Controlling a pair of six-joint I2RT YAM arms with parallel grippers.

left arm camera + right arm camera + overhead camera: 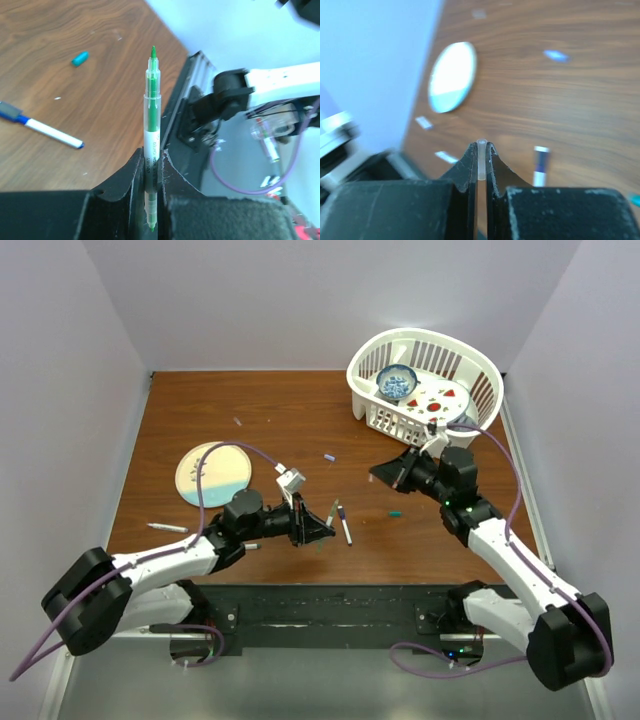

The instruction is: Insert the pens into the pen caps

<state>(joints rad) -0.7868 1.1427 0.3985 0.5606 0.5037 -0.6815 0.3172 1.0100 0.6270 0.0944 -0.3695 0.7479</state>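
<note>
My left gripper (151, 156) is shut on a clear-bodied green pen (152, 107), which sticks out past the jaws with its green tip bare. In the top view this gripper (322, 529) hovers near the table's front middle. Farther back and to the right, my right gripper (481, 147) is shut on a small translucent pen cap (481, 165), its open end facing out. In the top view the right gripper (385, 473) points left toward the left one. On the table lie a blue-and-white pen (344, 526), a teal cap (396, 512) and a lavender cap (329, 456).
A round blue-and-cream plate (212, 473) lies at the left, with a white pen (167, 527) in front of it. A white basket (483, 375) holding a blue bowl stands at the back right. Grey walls close in the table.
</note>
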